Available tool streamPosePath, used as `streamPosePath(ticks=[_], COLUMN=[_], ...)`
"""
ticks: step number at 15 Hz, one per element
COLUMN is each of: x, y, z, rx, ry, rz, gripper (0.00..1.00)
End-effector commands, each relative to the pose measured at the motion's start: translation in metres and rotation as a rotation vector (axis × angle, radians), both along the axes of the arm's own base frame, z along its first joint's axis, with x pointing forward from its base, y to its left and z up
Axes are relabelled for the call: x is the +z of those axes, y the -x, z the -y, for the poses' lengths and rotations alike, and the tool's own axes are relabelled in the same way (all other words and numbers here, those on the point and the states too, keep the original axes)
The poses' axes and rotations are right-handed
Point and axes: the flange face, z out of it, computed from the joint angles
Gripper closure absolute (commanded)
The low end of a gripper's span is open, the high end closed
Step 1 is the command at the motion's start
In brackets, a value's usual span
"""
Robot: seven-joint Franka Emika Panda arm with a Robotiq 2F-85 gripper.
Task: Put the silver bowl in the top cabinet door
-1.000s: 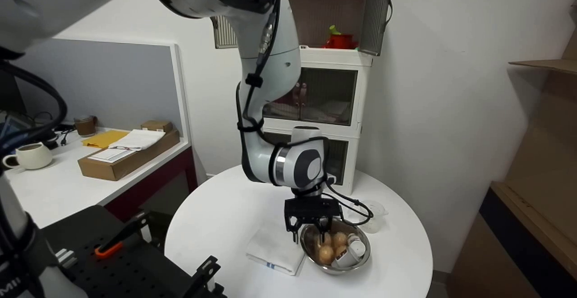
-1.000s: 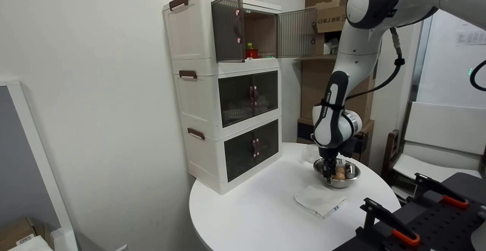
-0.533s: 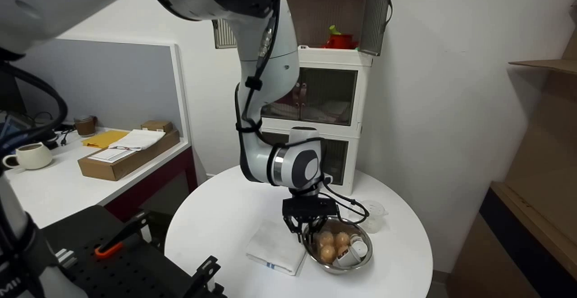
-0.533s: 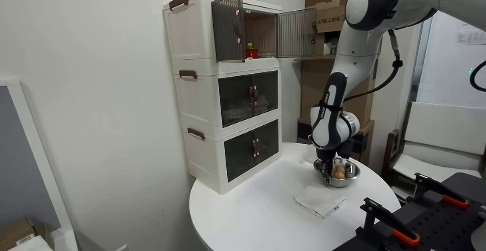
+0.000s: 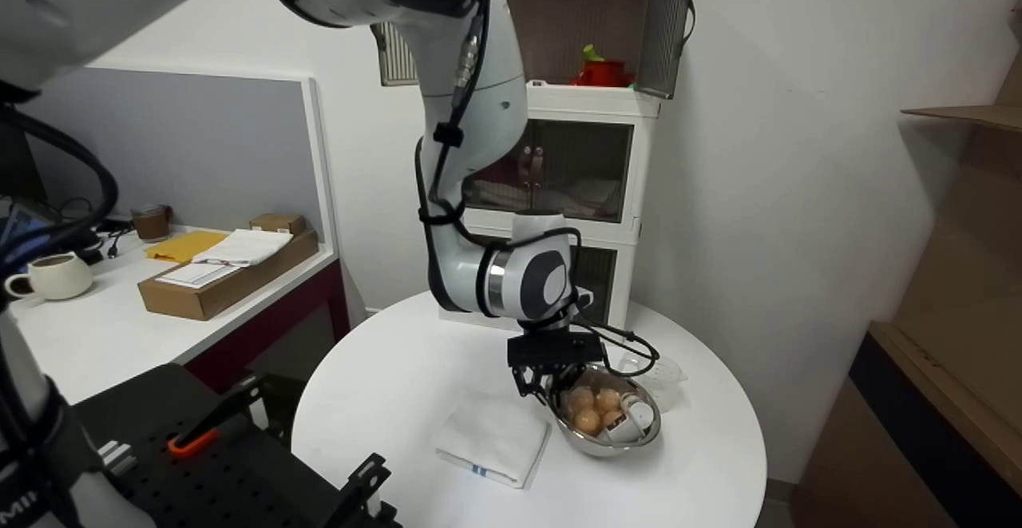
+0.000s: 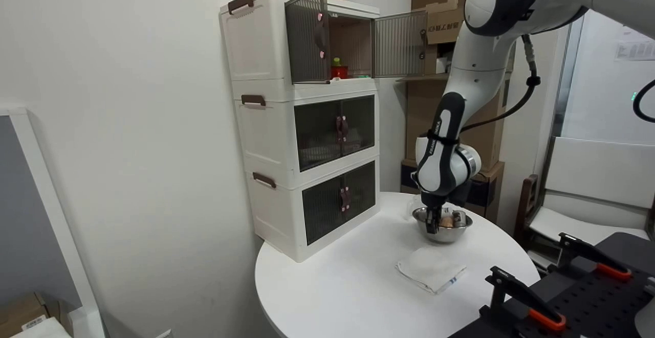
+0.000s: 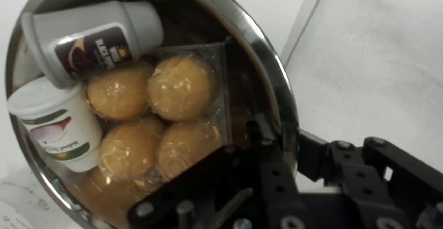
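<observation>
Round white table [image 5: 375, 400]: in an exterior view it stands before a pale wall [image 5: 782, 152], with a white cabinet [image 5: 611, 231] at its far edge and a folded cloth [image 5: 489, 438] left of centre.
Silver bowl [image 5: 592, 443]: just right of the gripper [image 5: 548, 397], left side higher; the mouth faces up and leans right, its oval rim running longest from far left to near right.
Clear cup [image 5: 667, 376]: just beyond the bowl, far right.
Top cabinet doors [image 6: 308, 36]: in an exterior view, swung out on both sides of the upper compartment, a red pot [image 6: 339, 72] inside.
Bowl on that side: well below and right of the compartment, fingers [image 6: 432, 224] at its left part; whether its base touches the table, I cannot tell.
Grip: in the wrist view, narrow, clamped on the bowl's right wall, one finger inside and one outside.
Bowl's load: brown eggs [image 7: 181, 88] in clear plastic, a grey shaker [image 7: 93, 38] lying roughly left to right, a white shaker [image 7: 57, 125] tilted just nearer.
</observation>
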Motion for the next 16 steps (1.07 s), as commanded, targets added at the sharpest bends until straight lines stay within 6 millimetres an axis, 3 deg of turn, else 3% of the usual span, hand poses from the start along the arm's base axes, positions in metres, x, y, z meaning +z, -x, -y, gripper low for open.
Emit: streamPosePath(ticks=[1, 5, 11, 16], x=[0.032, 0.077, 0.170, 0.241], y=[-0.007, -0.014, -0.027, -0.036], z=[-0.011, -0.023, -0.040, -0.066], rx=[0.027, 0.053, 0.093, 0.227], ry=[0.023, 0.018, -0.008, 0.024], rz=[0.050, 0.090, 0.095, 0.086], gripper=[0.97, 0.97, 0.97, 0.97])
